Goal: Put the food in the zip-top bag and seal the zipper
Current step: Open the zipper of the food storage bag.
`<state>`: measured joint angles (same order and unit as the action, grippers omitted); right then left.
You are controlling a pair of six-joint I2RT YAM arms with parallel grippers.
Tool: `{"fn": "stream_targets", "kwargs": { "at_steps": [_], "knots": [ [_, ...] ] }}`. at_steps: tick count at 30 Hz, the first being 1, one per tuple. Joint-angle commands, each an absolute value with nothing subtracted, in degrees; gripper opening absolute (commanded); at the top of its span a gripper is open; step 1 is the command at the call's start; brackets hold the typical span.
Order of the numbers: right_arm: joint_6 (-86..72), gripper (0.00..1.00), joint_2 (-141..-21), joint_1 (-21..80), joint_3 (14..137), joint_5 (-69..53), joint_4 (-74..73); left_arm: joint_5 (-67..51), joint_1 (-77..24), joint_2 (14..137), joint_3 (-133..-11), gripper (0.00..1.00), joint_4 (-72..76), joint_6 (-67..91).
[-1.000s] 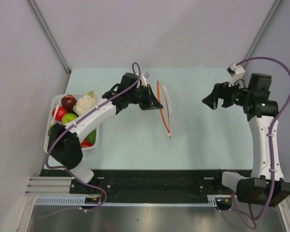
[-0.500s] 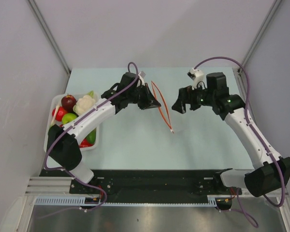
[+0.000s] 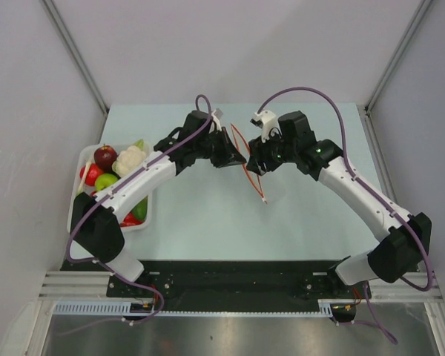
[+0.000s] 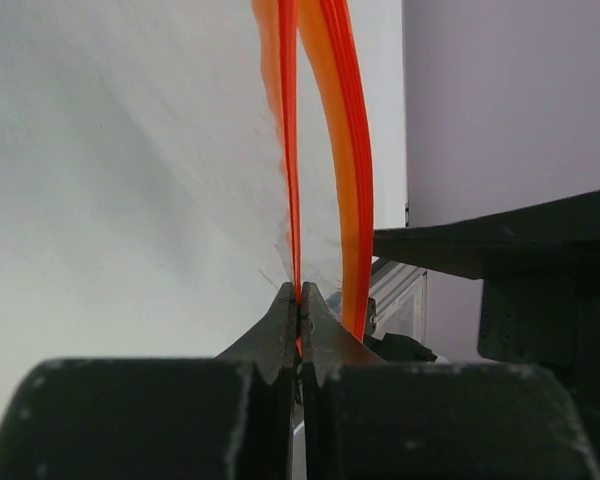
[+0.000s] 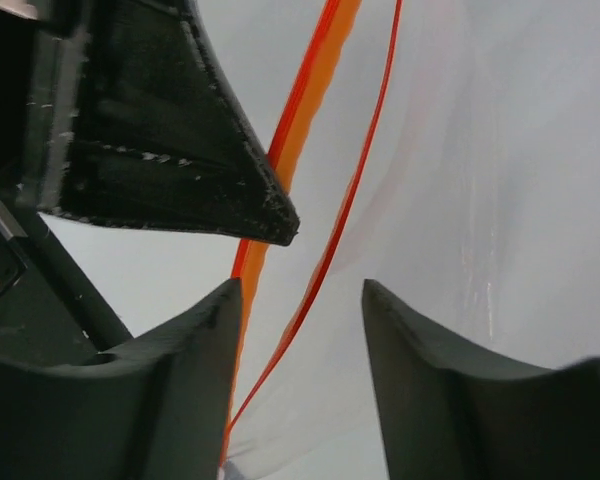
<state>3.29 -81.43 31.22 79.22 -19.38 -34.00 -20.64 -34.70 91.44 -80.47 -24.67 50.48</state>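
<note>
The zip-top bag [image 3: 258,176] stands on the table, mouth facing up, its orange-red zipper [image 3: 245,156] spread into two lips. My left gripper [image 3: 236,157] is shut on the near lip [image 4: 288,150]; the fingertips [image 4: 299,293] pinch the strip, and the other lip [image 4: 346,130] hangs just to the right. My right gripper [image 3: 255,165] is open at the bag's mouth. In the right wrist view its fingers [image 5: 300,290] straddle the thin far lip [image 5: 365,150], apart from it, with clear film [image 5: 480,200] behind. The food [image 3: 115,167] lies in the white tray: red apple, whitish lump, green and red pieces.
The white tray [image 3: 73,215] sits at the table's left edge under the left arm. The left gripper's finger [image 5: 160,150] shows close above my right fingers. Grey walls stand at the sides and the back.
My right arm has swung left from the far right side to the bag's mouth. My left gripper has kept its hold, and the mouth has spread a little.
</note>
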Motion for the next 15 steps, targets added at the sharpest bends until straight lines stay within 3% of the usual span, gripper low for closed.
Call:
{"fn": "stream_targets", "kwargs": {
  "at_steps": [1,2,6,11,15],
  "knots": [
    [4.6,0.48,-83.5,31.7,81.2,-12.9,-32.2,-22.1,-34.7,87.0,-81.6,0.00,-23.6,48.3],
    [4.7,0.44,-83.8,31.6,81.4,-12.5,-32.0,-22.3,-34.6,86.7,-80.9,0.00,-23.6,48.2],
    [4.7,0.00,-84.5,29.7,82.2,-12.8,-31.6,-22.6,-32.9,83.8,-77.7,0.00,-24.5,46.4],
    [3.2,0.00,-82.6,24.7,84.1,-20.1,-36.8,-21.4,-25.2,80.9,-74.1,0.00,-29.2,37.4],
    [3.2,0.00,-78.7,22.0,82.7,-24.6,-40.7,-19.3,-23.2,82.2,-78.5,0.00,-39.0,23.4]
  ]
}}
